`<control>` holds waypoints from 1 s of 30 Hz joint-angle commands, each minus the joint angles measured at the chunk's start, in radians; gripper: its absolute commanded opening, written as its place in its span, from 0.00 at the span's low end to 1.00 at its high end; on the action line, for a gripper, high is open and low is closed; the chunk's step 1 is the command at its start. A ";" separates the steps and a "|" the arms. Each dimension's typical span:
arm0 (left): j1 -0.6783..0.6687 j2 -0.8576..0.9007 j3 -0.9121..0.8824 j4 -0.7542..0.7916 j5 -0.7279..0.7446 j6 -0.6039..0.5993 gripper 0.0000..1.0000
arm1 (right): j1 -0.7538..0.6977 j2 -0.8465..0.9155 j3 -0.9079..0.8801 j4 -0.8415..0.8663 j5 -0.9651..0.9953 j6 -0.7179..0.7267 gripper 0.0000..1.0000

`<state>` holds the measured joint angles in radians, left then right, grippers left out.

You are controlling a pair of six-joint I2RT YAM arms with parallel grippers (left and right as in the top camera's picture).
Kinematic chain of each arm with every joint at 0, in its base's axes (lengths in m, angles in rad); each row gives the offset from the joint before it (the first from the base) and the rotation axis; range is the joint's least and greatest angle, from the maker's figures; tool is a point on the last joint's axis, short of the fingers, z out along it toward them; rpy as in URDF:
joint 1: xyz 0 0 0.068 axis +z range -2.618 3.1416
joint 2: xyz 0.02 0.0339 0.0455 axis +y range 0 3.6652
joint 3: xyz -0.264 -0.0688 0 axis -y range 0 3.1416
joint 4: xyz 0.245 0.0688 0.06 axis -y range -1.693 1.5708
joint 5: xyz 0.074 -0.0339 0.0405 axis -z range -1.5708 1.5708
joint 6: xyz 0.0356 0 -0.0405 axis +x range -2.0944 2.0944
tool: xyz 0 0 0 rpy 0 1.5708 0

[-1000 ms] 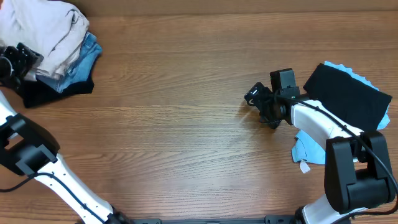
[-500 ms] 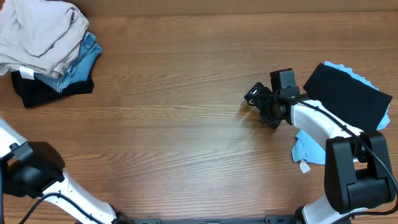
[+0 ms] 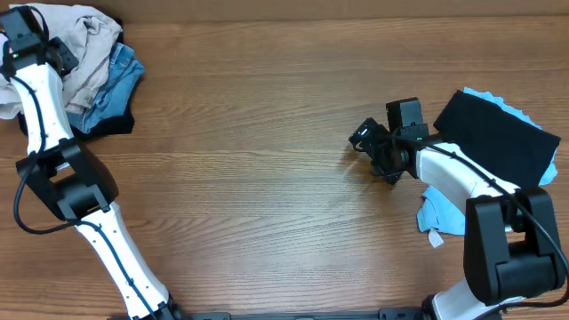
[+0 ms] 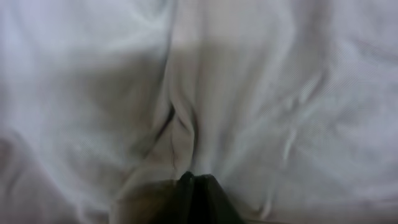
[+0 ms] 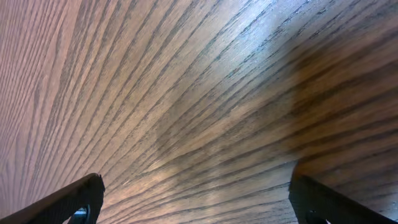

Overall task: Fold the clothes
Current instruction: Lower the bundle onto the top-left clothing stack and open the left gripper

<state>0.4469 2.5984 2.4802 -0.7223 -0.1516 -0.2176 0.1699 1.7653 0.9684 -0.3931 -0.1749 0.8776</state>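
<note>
The clothes (image 3: 89,44) are a crumpled pale beige garment on top of a pile at the table's far left corner. My left gripper (image 3: 36,36) is pressed down into that pile. In the left wrist view beige cloth (image 4: 249,93) fills the frame, and a fold of it runs down into the dark fingertips (image 4: 186,190), which stand together: the left gripper (image 4: 196,186) is shut on the cloth. My right gripper (image 3: 369,147) hovers over bare wood right of centre. Its two fingers (image 5: 81,199) stand far apart with nothing between them, so the right gripper (image 5: 199,211) is open.
Under the beige garment lie a blue denim piece (image 3: 120,84) and a black one (image 3: 111,124). At the right edge a black cloth (image 3: 498,133) lies on light blue cloth (image 3: 440,213), beside the right arm's base. The wooden table (image 3: 249,178) spans the view.
The left arm swung in from the left edge onto the top of the pile, and its gripper went from open to shut in the beige cloth. The right arm has not moved.
</note>
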 commanded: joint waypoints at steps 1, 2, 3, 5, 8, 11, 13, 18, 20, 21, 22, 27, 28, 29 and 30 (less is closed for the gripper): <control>0.002 0.017 0.008 -0.059 -0.039 0.056 0.10 | -0.006 0.016 -0.019 -0.002 0.016 -0.010 1.00; -0.001 -0.014 0.016 -0.058 -0.039 0.058 0.11 | -0.006 0.016 -0.019 -0.002 0.016 -0.010 1.00; -0.003 -0.059 0.027 -0.054 -0.033 0.057 0.10 | -0.006 0.016 -0.019 -0.002 0.016 -0.009 1.00; -0.008 -0.153 0.037 -0.028 0.008 0.042 0.09 | -0.006 0.016 -0.019 -0.001 0.016 -0.009 1.00; -0.015 -0.240 0.037 0.009 0.097 -0.021 0.07 | -0.006 0.016 -0.019 -0.002 0.017 -0.010 1.00; -0.034 -0.217 0.033 0.018 0.127 -0.022 0.08 | -0.006 0.016 -0.019 -0.002 0.018 -0.018 1.00; -0.058 -0.159 0.033 0.029 0.126 -0.023 0.09 | -0.006 0.016 -0.019 -0.001 0.018 -0.017 1.00; -0.108 0.040 0.033 0.045 0.090 -0.022 0.16 | -0.006 0.016 -0.019 0.002 0.018 -0.017 1.00; -0.117 0.097 0.033 0.014 0.092 -0.022 0.18 | -0.006 0.016 -0.019 0.002 0.018 -0.017 1.00; -0.120 0.108 0.033 -0.008 0.090 -0.021 0.18 | -0.006 0.016 -0.019 0.002 0.018 -0.017 1.00; -0.121 0.107 0.034 -0.019 0.090 -0.014 0.17 | -0.006 0.016 -0.019 0.002 0.018 -0.017 1.00; -0.117 -0.083 0.044 -0.014 0.089 -0.014 0.19 | -0.006 0.016 -0.019 -0.001 0.018 -0.017 1.00; -0.112 -0.150 0.044 0.018 0.088 -0.013 0.17 | -0.006 0.016 -0.019 -0.002 0.018 -0.017 1.00; -0.106 -0.199 0.044 0.045 0.077 -0.013 0.13 | -0.006 0.016 -0.019 -0.002 0.018 -0.017 1.00; -0.098 -0.234 0.044 0.068 0.039 -0.008 0.10 | -0.006 0.016 -0.019 -0.004 0.018 -0.018 1.00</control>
<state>0.3298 2.5446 2.5195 -0.7033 -0.0612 -0.2337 0.1699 1.7653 0.9684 -0.3923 -0.1753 0.8665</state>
